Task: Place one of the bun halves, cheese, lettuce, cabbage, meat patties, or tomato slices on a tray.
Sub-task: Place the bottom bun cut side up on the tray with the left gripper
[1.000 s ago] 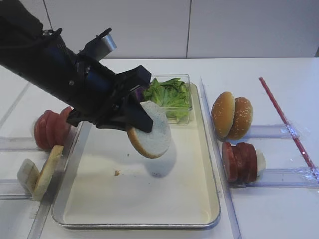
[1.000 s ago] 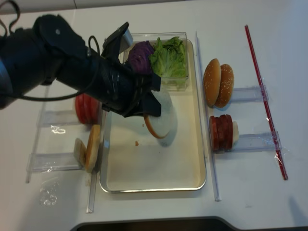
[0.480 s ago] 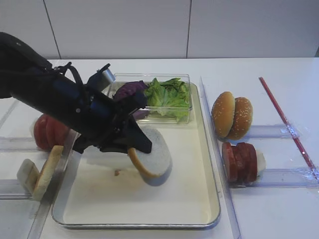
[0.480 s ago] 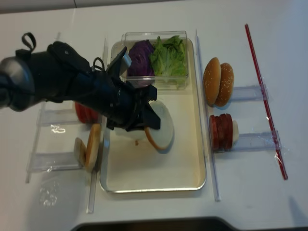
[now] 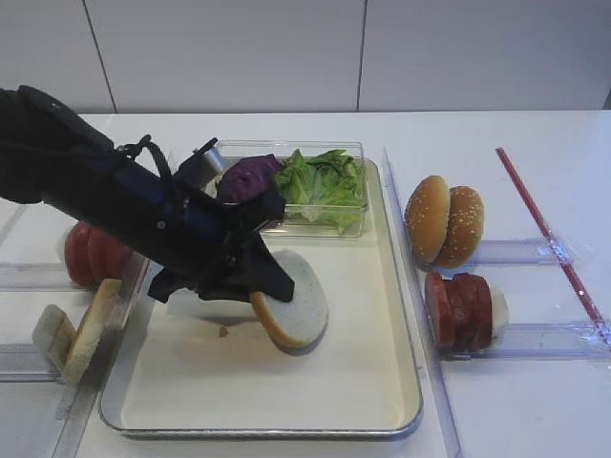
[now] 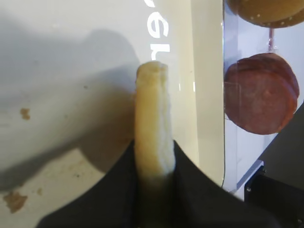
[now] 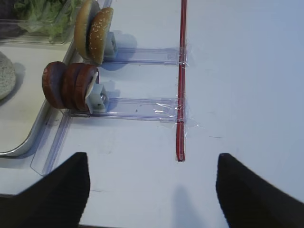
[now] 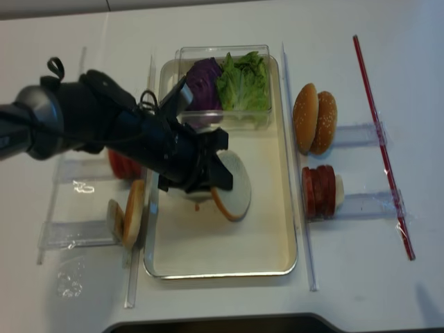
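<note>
My left gripper (image 5: 267, 286) (image 8: 215, 182) is shut on a bun half (image 5: 301, 305) (image 8: 236, 191), pale face up and tilted, its lower edge down at the cream bottom of the silver tray (image 5: 286, 391) (image 8: 229, 250). The left wrist view shows the bun half (image 6: 152, 118) edge-on between the black fingers. Lettuce (image 5: 325, 181) and purple cabbage (image 5: 250, 176) fill a clear box at the tray's far end. Tomato slices (image 5: 95, 248) stand left of the tray, meat patties (image 5: 458, 310) (image 7: 66, 85) to its right. No cheese shows. My right gripper (image 7: 152, 164) hangs open over bare table.
More bun halves (image 5: 91, 329) lean in a clear rack at front left. Sesame buns (image 5: 444, 221) (image 7: 95, 28) stand on a rack right of the tray. A red strip (image 5: 549, 234) (image 7: 182, 80) lies along the table at far right.
The left arm has come down with the bun half, from hanging above the tray to resting low on its bottom. The lettuce and cabbage box is now uncovered.
</note>
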Robot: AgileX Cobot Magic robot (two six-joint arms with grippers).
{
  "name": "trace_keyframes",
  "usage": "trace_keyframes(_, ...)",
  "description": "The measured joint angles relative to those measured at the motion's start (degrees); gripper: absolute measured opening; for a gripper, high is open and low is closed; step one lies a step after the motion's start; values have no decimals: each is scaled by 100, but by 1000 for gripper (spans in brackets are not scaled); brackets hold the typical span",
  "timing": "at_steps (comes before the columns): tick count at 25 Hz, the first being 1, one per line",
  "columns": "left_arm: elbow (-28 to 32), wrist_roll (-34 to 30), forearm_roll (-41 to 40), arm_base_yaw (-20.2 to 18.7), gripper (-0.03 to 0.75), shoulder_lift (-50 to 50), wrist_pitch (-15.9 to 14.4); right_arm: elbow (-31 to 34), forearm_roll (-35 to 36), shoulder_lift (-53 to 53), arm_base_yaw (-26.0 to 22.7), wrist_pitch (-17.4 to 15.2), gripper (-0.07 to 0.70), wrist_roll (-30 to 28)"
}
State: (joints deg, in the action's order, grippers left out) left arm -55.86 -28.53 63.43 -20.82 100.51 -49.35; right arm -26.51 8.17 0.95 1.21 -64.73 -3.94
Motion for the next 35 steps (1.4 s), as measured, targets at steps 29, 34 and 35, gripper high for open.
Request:
trace_keyframes(29, 0, -274, -45, 115, 468, 79, 3, 0, 0, 0, 0, 0, 0, 0)
trace_keyframes(34, 0, -306, -81, 254, 470, 79, -108, 0, 0, 0, 0, 0, 0, 0)
trace_keyframes(35, 0, -306, -126, 266, 470, 79, -138, 0, 0, 0, 0, 0, 0, 0)
